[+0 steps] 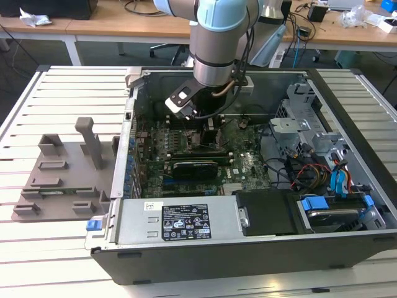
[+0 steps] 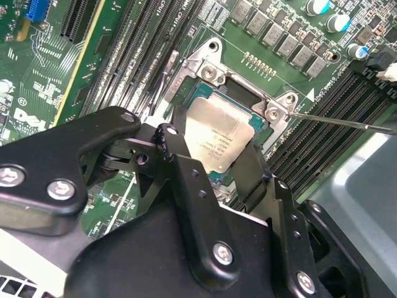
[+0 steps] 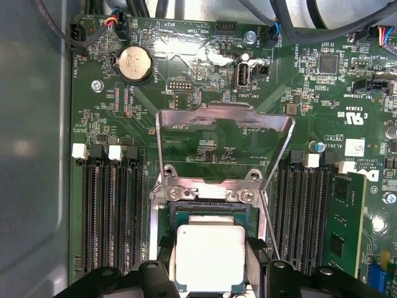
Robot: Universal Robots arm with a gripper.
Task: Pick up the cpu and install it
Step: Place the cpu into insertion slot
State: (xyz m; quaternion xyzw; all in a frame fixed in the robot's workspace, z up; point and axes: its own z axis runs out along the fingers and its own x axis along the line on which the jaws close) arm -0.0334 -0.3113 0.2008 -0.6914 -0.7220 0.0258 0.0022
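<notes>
Gripper: part open around the cpu (silvery top up).
Place: over the open socket, the case's eleven o'clock in the exterior view.

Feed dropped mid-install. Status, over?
Gripper part open around cpu. Cpu at open socket, seating unclear. Load plate raised, clear of cpu.

cpu — between part-open fingers of end effector | over open socket | load plate raised
</notes>
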